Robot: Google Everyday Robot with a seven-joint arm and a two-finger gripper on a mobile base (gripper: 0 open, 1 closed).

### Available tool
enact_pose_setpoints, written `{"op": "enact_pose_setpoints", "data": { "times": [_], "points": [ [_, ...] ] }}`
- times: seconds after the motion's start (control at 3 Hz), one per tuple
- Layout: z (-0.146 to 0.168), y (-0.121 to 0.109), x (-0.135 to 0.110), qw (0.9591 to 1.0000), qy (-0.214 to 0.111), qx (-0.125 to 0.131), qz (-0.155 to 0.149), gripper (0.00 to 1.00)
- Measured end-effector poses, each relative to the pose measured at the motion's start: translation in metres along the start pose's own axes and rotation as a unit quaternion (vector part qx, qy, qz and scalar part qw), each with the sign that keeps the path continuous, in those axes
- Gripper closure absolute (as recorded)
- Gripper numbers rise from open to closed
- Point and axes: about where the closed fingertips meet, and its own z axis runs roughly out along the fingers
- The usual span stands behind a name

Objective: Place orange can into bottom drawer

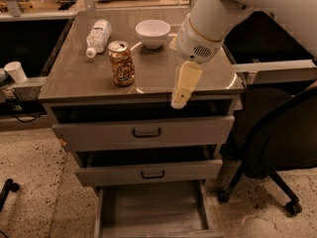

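— What sits furthest left?

— A small white paper cup (pixel 16 71), on a ledge off the side of the grey metal desk (pixel 84 78). On the desk itself a white plastic bottle (pixel 98 36) lies on its side, at about 11 o'clock from the orange can.

— And the can?

— The small orange-gold metal drink can (pixel 122 63) stands upright on the desk, silver pull-tab top up, towards the front left. Nothing touches it.

— Moving right?

— A round white bowl (pixel 152 32) sits at about 1 o'clock from the can, near it but apart. Then comes the big white arm, entering from the upper right, with the pale yellow gripper (pixel 181 95) pointing down over the desk's front edge — roughly 4 o'clock from the can and well apart from it. Whether it is open or closed I cannot tell; it holds nothing.

— The drawers?

— Two grey drawers with black handles, the upper (pixel 99 133) and the middle (pixel 114 173). Beneath them, at 6 o'clock from the can, the wide shallow grey bottom drawer (pixel 148 207) is pulled out, its plain floor showing.

— Far right?

— A black office chair (pixel 282 143) just beside the desk.
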Motion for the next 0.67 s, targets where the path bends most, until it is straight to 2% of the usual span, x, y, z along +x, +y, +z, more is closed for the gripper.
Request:
{"op": "enact_pose_setpoints", "data": {
  "times": [0.33,0.67],
  "points": [
    [0.009,-0.01,-0.007,0.9995,-0.029,0.008,0.006,0.0],
    [0.007,-0.02,-0.021,0.9962,-0.078,0.035,0.014,0.0]
  ]
}}
